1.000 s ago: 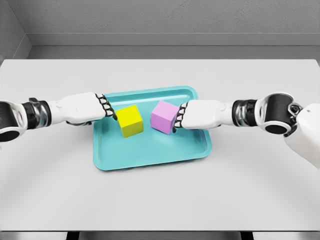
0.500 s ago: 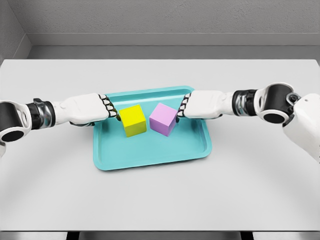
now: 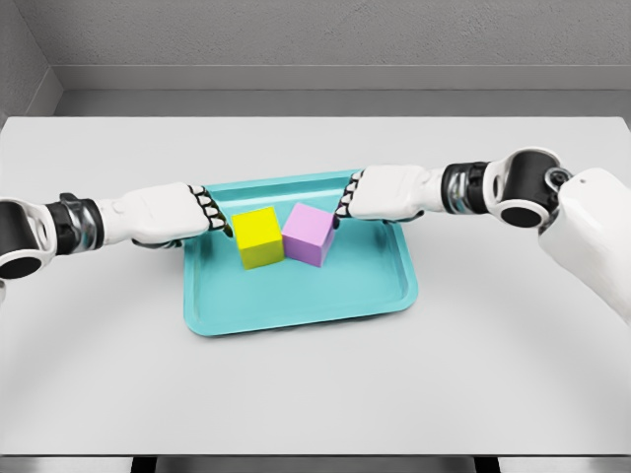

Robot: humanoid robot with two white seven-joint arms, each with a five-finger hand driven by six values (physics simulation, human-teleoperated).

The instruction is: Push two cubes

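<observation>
Cubes sit side by side near the middle of a teal tray (image 3: 296, 310) on a pale grey table (image 3: 315, 394): a yellow cube (image 3: 258, 237) on our left and a purple cube (image 3: 309, 236) on our right, their inner edges touching or nearly so. Our left hand (image 3: 187, 211) reaches in from the left, fingers curled into a loose fist, knuckles at the yellow cube's outer face. Our right hand (image 3: 380, 192) comes in from the right, also curled and holding nothing, but it lies behind and to the right of the purple cube, at its far upper corner, not squarely beside it. We judge any further push would run along the line joining the two hands, inward.
</observation>
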